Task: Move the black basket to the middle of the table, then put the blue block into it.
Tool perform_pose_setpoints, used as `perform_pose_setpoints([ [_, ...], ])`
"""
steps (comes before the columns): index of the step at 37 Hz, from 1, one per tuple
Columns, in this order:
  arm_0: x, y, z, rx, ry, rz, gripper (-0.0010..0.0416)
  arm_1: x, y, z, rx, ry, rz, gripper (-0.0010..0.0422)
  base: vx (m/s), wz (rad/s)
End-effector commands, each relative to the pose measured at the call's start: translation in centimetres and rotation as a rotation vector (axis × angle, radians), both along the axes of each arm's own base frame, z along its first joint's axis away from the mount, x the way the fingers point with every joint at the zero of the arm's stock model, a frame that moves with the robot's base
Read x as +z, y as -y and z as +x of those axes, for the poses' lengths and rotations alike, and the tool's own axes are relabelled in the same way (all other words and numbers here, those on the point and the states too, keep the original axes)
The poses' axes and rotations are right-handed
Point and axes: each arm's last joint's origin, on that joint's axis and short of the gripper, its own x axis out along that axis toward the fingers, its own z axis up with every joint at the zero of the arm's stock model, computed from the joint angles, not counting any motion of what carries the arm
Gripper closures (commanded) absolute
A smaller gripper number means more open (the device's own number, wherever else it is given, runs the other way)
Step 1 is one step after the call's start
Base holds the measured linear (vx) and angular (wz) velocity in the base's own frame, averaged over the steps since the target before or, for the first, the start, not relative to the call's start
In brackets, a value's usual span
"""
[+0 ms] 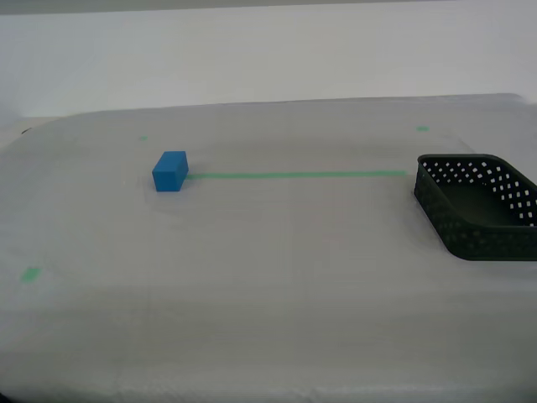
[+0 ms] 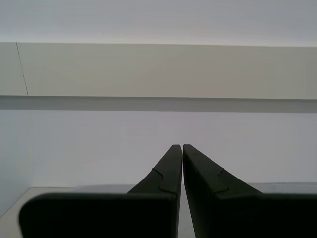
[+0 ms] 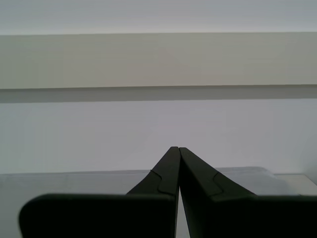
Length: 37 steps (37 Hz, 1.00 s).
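Observation:
The black basket point(image 1: 480, 204) sits at the exterior view's right edge of the table point(image 1: 268, 277), partly cut off by the frame. The blue block point(image 1: 170, 170) rests on the cloth toward the exterior view's left, at the end of a thin green tape line point(image 1: 298, 175). Neither arm shows in the exterior view. My first gripper point(image 3: 175, 148) is shut with nothing between its fingers and faces a pale wall above the table's far edge. My second gripper point(image 2: 178, 146) is likewise shut and empty, pointing at the same wall.
Small green tape bits lie on the cloth: one point(image 1: 30, 274) near the exterior view's left edge, one point(image 1: 422, 128) at the back right, a faint one point(image 1: 142, 138) behind the block. A white wall stands behind the table.

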Motion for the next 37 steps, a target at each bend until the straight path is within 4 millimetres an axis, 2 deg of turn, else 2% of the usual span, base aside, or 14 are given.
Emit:
perform_pose_setpoints([
  [1, -0.29, 0.01, 0.00, 0.000, -0.033, 0.000, 0.0406, 0.05, 0.01, -0.01, 0.000, 0.003, 0.002, 0.0412, 0.000, 0.000],
  [37, -0.29, 0.01, 0.00, 0.000, -0.033, 0.000, 0.0405, 0.05, 0.01, -0.01, 0.000, 0.003, 0.002, 0.0412, 0.000, 0.000],
])
